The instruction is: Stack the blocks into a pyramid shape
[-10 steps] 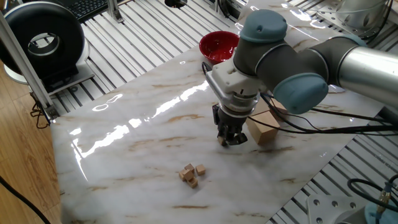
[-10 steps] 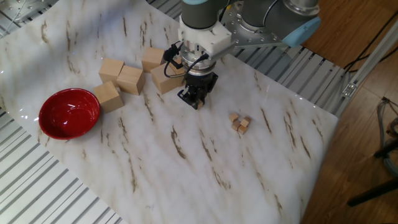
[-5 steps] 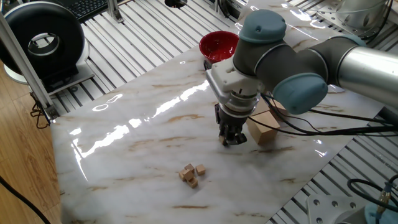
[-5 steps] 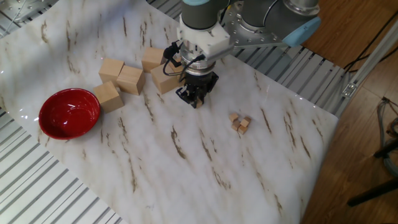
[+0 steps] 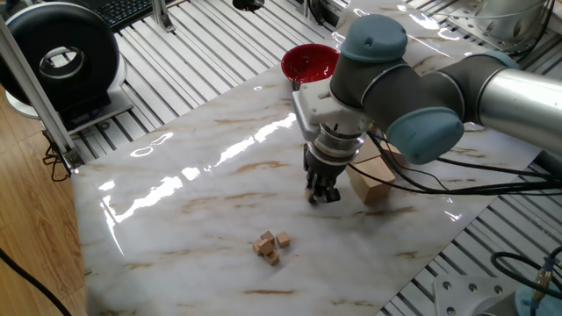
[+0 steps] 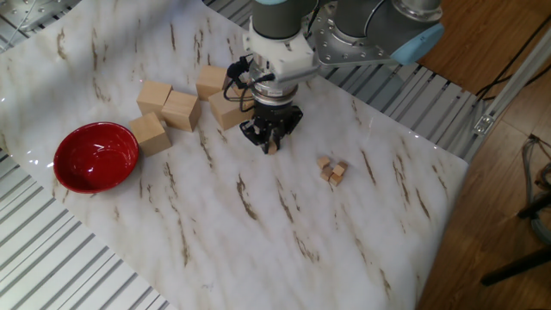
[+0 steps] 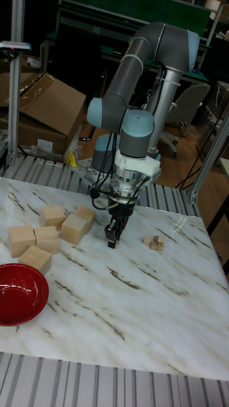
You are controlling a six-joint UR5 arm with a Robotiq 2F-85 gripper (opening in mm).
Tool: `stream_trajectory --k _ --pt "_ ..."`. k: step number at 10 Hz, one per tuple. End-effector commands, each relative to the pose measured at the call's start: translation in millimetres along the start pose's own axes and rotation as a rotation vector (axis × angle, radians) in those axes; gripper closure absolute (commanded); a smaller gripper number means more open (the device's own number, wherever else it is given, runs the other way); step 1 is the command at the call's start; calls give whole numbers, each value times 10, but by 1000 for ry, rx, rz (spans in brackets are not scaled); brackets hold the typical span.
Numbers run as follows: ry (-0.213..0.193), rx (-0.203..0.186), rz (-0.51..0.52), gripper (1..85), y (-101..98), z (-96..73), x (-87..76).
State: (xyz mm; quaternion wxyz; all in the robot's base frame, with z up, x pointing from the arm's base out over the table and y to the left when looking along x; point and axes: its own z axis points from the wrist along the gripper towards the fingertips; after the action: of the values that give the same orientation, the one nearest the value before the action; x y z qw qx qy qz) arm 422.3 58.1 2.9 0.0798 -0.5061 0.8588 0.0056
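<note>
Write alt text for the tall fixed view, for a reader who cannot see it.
A grey and blue robot arm holds its gripper just above a white marble table, beside a cluster of tiny tan cubes. Six large wooden blocks and a red bowl sit at the picture's left; the gripper has a tiny tan cube between its fingertips.

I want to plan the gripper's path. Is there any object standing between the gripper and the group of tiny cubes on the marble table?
Nothing visible does. Only bare marble table lies between the gripper and the tiny cubes. The large wooden blocks and the red bowl lie on the gripper's far side, away from the cubes.
</note>
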Motion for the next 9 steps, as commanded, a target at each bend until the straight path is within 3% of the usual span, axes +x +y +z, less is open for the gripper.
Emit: stream_trajectory --k 1,7,9 --pt "-57 5 105 833 -32 -17 -142" --pt "-40 17 116 837 -61 -15 -96" --pt "-16 30 112 843 -92 -14 -32"
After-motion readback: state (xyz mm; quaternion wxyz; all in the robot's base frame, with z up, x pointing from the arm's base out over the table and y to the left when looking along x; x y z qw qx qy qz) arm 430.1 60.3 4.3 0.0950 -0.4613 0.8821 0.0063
